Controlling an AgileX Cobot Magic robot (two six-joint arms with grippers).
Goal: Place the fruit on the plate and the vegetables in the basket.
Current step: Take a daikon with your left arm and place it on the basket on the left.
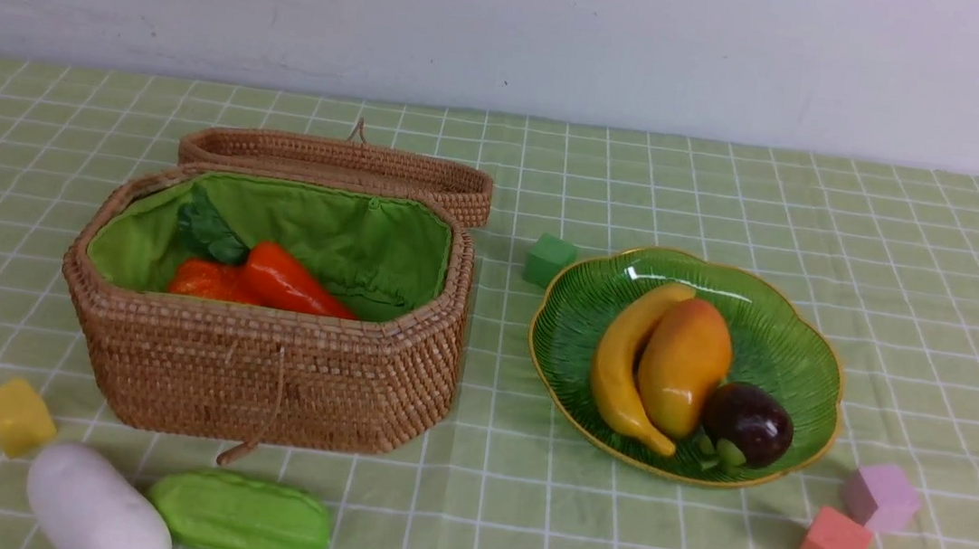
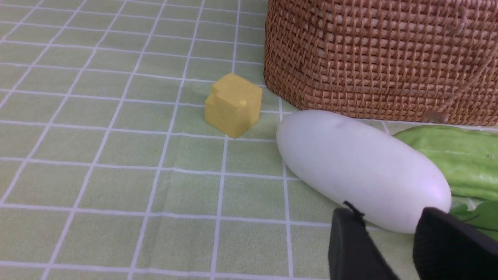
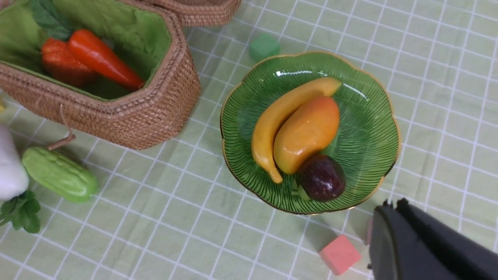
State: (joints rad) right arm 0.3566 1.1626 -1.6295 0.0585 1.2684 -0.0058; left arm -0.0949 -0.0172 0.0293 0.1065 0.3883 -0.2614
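Since the banana (image 1: 621, 361), the mango (image 1: 685, 363) and the mangosteen (image 1: 749, 423) all lie together in the green ribbed plate (image 1: 796, 343), the fruit half of the job looks finished. The banana and mango rest side by side and touch, with the mangosteen against the mango's near end.

The vegetables look half done. The wicker basket (image 1: 261, 369) stands open with its lid (image 1: 337, 163) lying just behind it. Inside, on the green lining, are the red pepper (image 1: 293, 286) and, beside it, the carrot (image 1: 202, 281). The white radish (image 1: 97, 506) and the green gourd (image 1: 241, 517) are left. Both lie on the worktop (image 1: 909, 264) just in front of the basket, next to each other, and whether they touch is hard to tell. Each has to be lifted over the woven wall.

In its wrist view, the left hand (image 2: 389, 217) sits low beside the near end of the radish. Its two black fingers (image 2: 350, 249) have a modest gap between them and hold nothing, which suggests the radish is the next pick. Only a dark mass of the right hand (image 3: 395, 210) shows, near the plate's edge and above a coral cube (image 3: 339, 254). It is closed, and nothing is visibly in it.

A yellow cube (image 1: 18, 416) sits close to the radish, so the fingers could nudge it.
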